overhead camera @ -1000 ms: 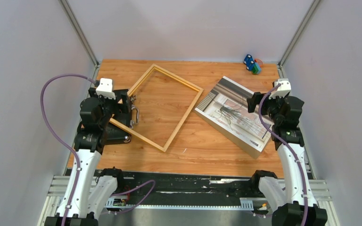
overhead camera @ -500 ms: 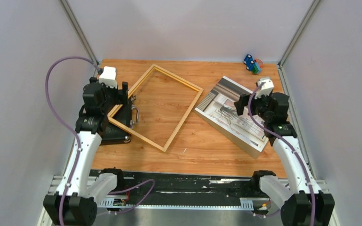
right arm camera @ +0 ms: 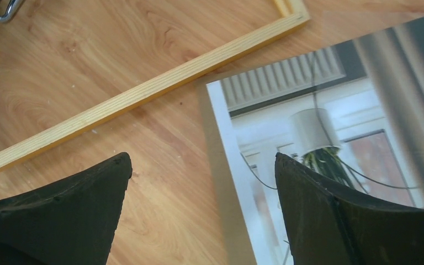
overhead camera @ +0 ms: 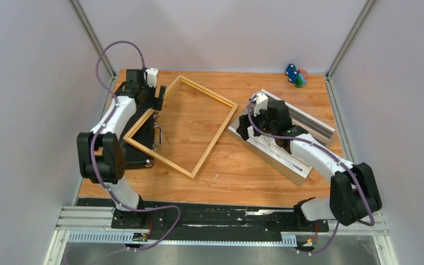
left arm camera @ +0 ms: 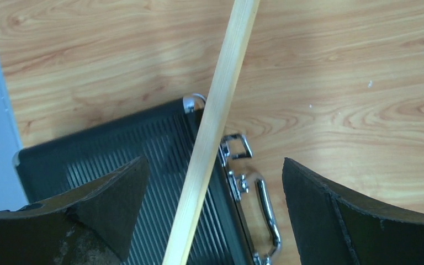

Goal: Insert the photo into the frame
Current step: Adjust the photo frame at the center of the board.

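Status: I judge the task to be at its opening stage, with no part of the insertion done. The photo point(right arm camera: 331, 127) lies face up on the right side of the worktop point(overhead camera: 226, 171), on what appears to be a tan board point(right arm camera: 212, 165) whose edge shows just past the print's left border. The frame point(left arm camera: 213, 121) lies on the left half of the worktop. Its left corner rests across a black case point(left arm camera: 121, 143), so that side probably sits slightly raised. The frame's right corner is near the photo's corner, and the two are apart. The left claw point(left arm camera: 214, 165) is spread wide and hangs over the frame's far-left rail, one finger on each side of it. I see no contact with the rail. The right claw point(right arm camera: 203, 157) is also spread wide and holds nothing. It is positioned above the photo's left edge, with one finger over bare wood and the other over the print. Steps left, in my estimate: grip the photo at an edge, lift it clear of the board, carry it across to the frame, square it to the rails and lay it inside. The frame may first need steadying or moving off the case so that it lies flat.
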Robot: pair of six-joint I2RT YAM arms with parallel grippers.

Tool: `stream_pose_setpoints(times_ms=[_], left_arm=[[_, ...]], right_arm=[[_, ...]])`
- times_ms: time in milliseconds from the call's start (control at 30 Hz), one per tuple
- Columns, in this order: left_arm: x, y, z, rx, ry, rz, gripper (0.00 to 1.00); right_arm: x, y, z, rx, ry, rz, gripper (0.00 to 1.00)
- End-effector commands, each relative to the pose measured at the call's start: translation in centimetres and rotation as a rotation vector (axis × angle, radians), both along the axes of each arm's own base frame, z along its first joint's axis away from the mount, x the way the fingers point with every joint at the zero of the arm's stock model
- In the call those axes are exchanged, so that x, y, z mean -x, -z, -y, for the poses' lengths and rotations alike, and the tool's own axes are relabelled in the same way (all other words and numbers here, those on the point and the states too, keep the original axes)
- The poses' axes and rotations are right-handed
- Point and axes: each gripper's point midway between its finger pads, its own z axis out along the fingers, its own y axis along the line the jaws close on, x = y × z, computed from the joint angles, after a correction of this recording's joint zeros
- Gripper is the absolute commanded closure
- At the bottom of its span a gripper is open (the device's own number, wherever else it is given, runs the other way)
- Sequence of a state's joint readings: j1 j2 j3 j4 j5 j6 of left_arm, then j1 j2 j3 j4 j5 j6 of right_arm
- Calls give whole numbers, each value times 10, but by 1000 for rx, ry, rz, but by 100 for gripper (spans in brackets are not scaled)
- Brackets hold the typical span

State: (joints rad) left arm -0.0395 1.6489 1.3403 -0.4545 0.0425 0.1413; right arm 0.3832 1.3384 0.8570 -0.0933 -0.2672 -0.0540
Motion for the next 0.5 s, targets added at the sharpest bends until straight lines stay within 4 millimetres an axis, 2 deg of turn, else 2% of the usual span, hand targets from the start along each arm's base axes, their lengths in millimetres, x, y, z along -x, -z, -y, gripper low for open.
stream_pose_setpoints(times_ms=[0,33,67,100,133,200,233,267,300,333,367,400,467], left_arm=[[-30,-2,1,-3,14,-32,3],[-34,14,1,-9,11,-75,4],[-45,7,4,-15,18,-57,5],[-49,23,4,-24,18,-94,6],[-58,18,9,-33,31,-80,7],[-70,37,14,-58,43,-112,8],[-77,33,18,-63,51,-100,10],[-80,47,21,-69,58,-126,10],[-86,44,23,-80,58,-120,13],[-88,56,23,-87,57,-143,14],[-92,53,25,-91,56,-139,18],[-93,63,26,-89,54,-157,21],[-97,68,29,-82,50,-162,29]], right_arm=[[-10,-13,-22,-17,-20,44,0],[-10,-11,-22,-11,-19,45,0],[-10,-11,-21,-8,-15,46,0],[-10,-11,-20,-4,-16,50,0],[-8,-11,-19,0,-17,54,0],[-6,-11,-18,2,-24,60,0],[-4,-11,-17,3,-26,64,0],[-4,-11,-17,5,-26,64,0],[-3,-11,-16,8,-26,67,0],[-2,-11,-15,9,-26,69,0],[-2,-10,-15,12,-25,68,0],[-2,-10,-14,13,-23,70,0],[-3,-8,-13,19,-20,70,0]])
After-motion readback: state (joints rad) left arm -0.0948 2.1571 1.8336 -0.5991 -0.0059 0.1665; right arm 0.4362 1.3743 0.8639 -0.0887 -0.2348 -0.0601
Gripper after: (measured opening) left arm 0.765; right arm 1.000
